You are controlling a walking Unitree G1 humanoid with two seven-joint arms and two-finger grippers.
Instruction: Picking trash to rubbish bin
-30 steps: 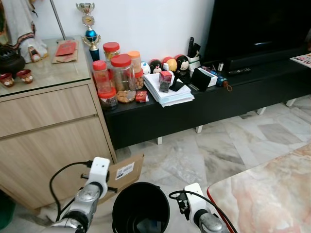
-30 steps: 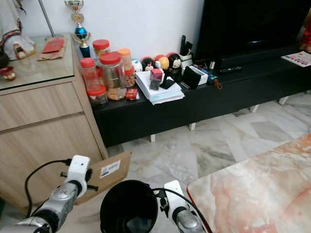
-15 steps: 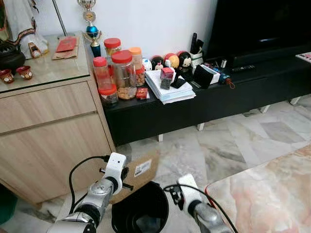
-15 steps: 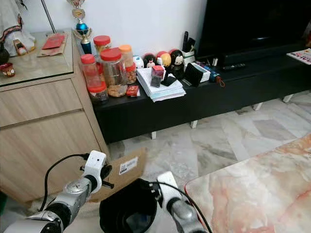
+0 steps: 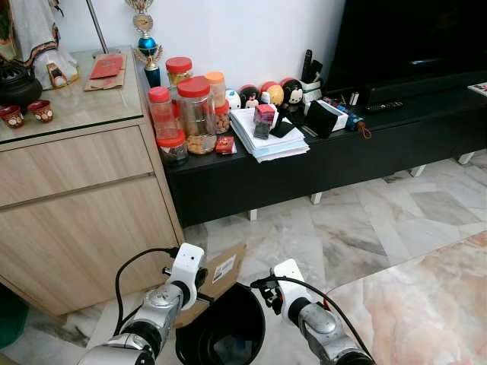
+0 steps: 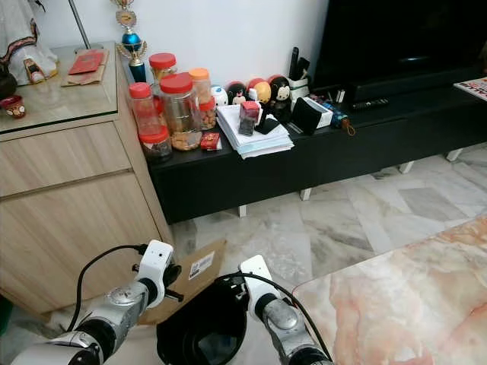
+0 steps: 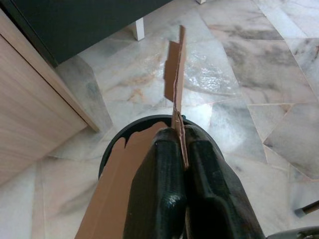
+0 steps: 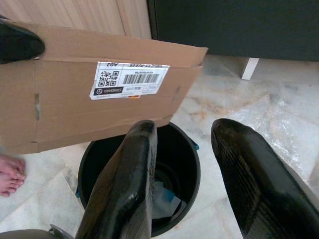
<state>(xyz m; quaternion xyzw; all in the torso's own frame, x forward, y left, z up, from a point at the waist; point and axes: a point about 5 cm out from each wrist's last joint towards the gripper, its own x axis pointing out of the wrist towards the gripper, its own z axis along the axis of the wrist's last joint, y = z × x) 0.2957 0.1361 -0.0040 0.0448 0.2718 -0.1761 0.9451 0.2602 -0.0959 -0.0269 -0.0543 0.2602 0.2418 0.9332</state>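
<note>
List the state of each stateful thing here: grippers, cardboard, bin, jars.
left gripper: fingers shut on the cardboard's edge
right gripper: fingers open, holding nothing, above the bin
cardboard: flattened, held over the bin's rim
bin: open, some trash at the bottom
jars: upright, lids on

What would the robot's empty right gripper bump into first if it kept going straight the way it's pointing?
Probably the black bin. The right gripper is open and points down toward the bin's mouth; the cardboard in the left gripper lies just beyond, though depth is hard to judge.
</note>
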